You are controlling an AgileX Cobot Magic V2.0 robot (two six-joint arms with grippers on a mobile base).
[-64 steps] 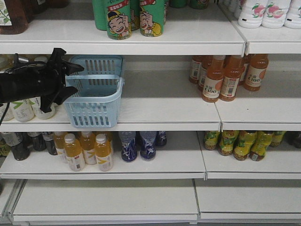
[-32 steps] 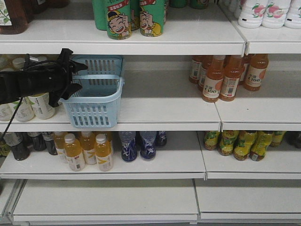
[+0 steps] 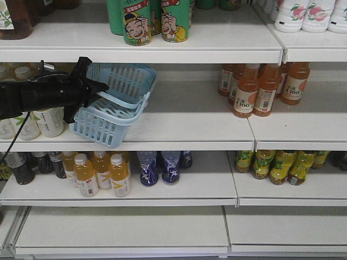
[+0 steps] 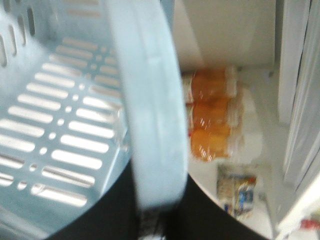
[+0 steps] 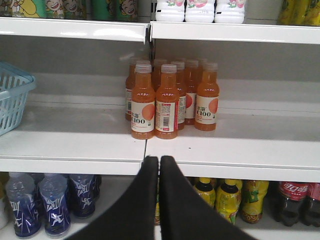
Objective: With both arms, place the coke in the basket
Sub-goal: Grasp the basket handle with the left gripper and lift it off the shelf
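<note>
Four tiers of white shelving (image 3: 184,127) fill the front view, split into a wide left bay and a narrower right one. On the second tier from the top, in the left bay, sits the basket (image 3: 116,116). It is tilted, with its left side raised and its right lower corner on the shelf near the front edge. Its hoop handle lies across the open top.

The left arm reaches in from the left edge. The left gripper (image 3: 96,89) meets the hoop handle of the basket near its left end, one finger over the handle and the other inside the basket. In the left wrist view a pale blue band of the basket runs down into the black fingers, so the gripper is clamped on the basket's handle. In the right wrist view the right gripper (image 5: 159,161) is pressed closed with nothing between its fingers. It is level with the front edge of the second tier, near the seam between the bays.

Green cartoon cans (image 3: 154,21) stand on the top tier above the basket, and white bottles (image 3: 306,13) stand at the far right of that tier. A cluster of orange drink bottles (image 3: 260,89) stands on the second tier, well apart from the basket to its right. Below are yellow-orange bottles (image 3: 100,173), blue bottles (image 3: 162,168) and yellow-green bottles (image 3: 282,165).

The coke (image 5: 294,197) shows clearly only in the right wrist view. It stands on the third tier at the right edge of the picture, a red label with white script, just right of the yellow-green bottles and far from the basket.
</note>
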